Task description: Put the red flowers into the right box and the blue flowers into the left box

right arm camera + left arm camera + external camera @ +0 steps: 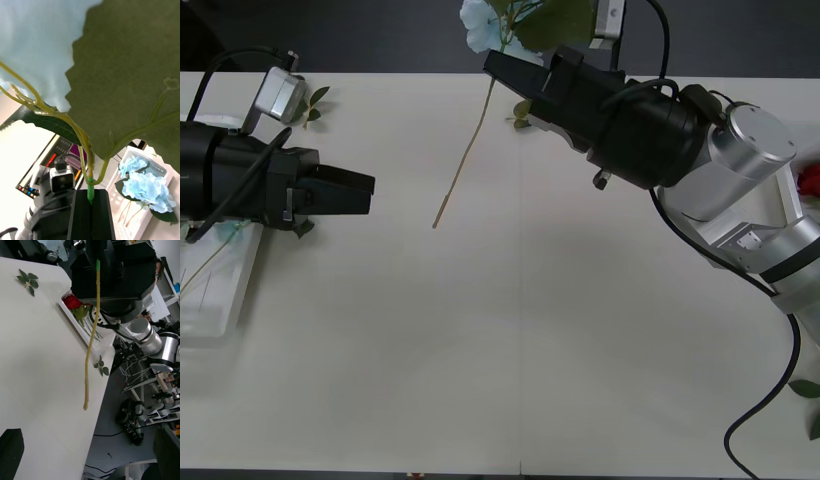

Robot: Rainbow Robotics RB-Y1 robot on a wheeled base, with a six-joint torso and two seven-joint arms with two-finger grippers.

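Note:
My right gripper is shut on the green stem of a blue flower and holds it above the table's far middle. Its long tan stem hangs free above the tabletop. In the right wrist view the black fingers pinch that stem under a big leaf. Two blue flowers lie in the left box, also at the table's left edge. A red flower lies in the right box. My left gripper is open and hovers beside the left box, holding nothing.
Loose green leaf sprigs lie at the far left, behind the right gripper and at the right edge. The white table is bare in the middle and front. A black cable hangs off the right arm.

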